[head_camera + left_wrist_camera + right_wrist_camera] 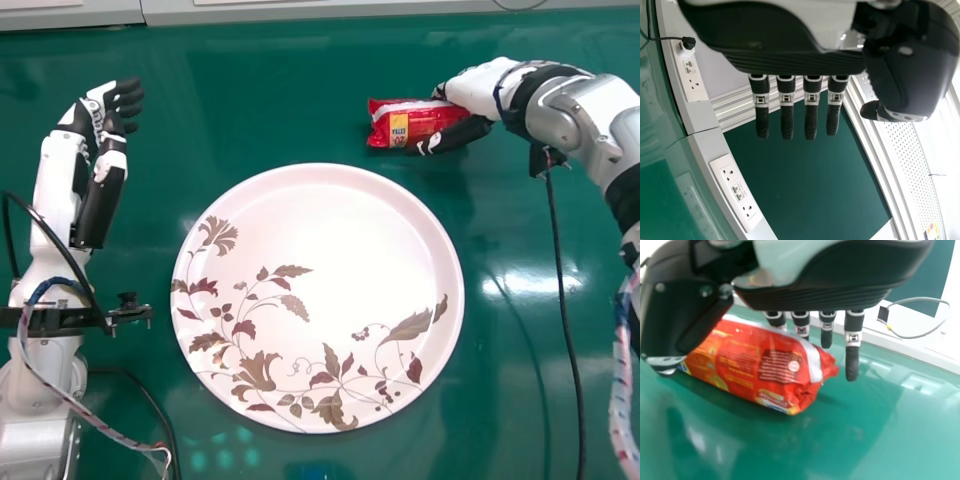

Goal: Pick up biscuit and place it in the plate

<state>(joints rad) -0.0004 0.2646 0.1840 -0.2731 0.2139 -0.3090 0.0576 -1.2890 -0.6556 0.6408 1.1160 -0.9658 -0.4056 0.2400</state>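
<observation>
At the far right of the green table (290, 90), the right hand (474, 88) is open, straight fingers on one side of the red biscuit packet (398, 124), thumb on the other. The packet lies beyond the floral plate (325, 225); the left hand (112, 106) is open, left of it.

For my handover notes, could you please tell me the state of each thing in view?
Biscuit packet, lying on the table, no opening visible
Plate, face up, empty
Left hand, open, empty
Right hand, open, fingers straight, at the packet
White adapter, plugged in
</observation>
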